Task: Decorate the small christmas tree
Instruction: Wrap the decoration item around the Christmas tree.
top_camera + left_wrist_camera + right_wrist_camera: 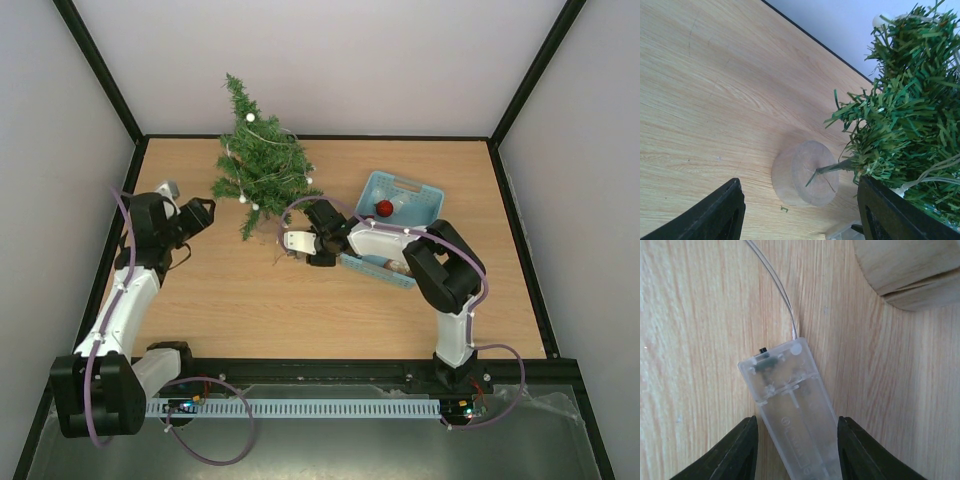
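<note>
The small christmas tree (258, 165) stands at the back of the table on a round wooden disc (802, 172), with a thin string of white bulbs (250, 117) wound through its branches. In the left wrist view its green branches (900, 100) fill the right side. My left gripper (205, 213) is open just left of the tree at base height; its fingers (800, 215) straddle the disc without touching it, and the right one brushes the lowest branches. My right gripper (297, 243) is open over a clear battery box (790, 390) lying on the wood, its wire (777, 285) running toward the disc (910, 270).
A light blue plastic basket (428, 196) sits right of the tree, partly under my right arm, with a red bauble (384, 208) and other pale ornaments inside. Black frame rails and grey walls close in the table on three sides.
</note>
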You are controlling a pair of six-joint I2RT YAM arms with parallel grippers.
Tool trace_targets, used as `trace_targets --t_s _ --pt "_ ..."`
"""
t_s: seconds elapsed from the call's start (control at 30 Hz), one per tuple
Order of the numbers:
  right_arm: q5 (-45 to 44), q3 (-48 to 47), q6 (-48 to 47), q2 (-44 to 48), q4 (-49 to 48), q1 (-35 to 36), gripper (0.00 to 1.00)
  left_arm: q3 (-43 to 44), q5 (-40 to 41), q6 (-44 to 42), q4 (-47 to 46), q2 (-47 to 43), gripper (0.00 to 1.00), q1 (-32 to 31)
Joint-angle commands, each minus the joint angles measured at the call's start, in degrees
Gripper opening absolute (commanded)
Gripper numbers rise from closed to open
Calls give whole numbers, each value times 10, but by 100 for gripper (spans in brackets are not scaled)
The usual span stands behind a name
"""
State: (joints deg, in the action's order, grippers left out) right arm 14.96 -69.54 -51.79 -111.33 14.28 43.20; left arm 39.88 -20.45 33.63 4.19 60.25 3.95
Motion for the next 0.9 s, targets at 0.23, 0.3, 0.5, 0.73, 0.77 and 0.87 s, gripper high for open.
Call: trace_targets --t_s 0.23,0.3,0.5,0.73,0.77,0.87 --pt "59 -5 62 7 57 59 42 -15 -4 8 21 -22 63 -5" --pt "74 -6 82 16 53 69 42 -20 0 4 33 -27 63 -6" --pt "113 37 111 74 18 74 46 -47 3 12 42 -38 63 -7" --pt "112 11 78 57 60 60 60 -61 -3 7 32 -42 63 -14" --pt "113 1 77 49 68 59 60 -62 -2 5 33 -41 63 -16" --pt "109 -10 80 32 69 58 59 -63 -3 3 33 -39 63 -17"
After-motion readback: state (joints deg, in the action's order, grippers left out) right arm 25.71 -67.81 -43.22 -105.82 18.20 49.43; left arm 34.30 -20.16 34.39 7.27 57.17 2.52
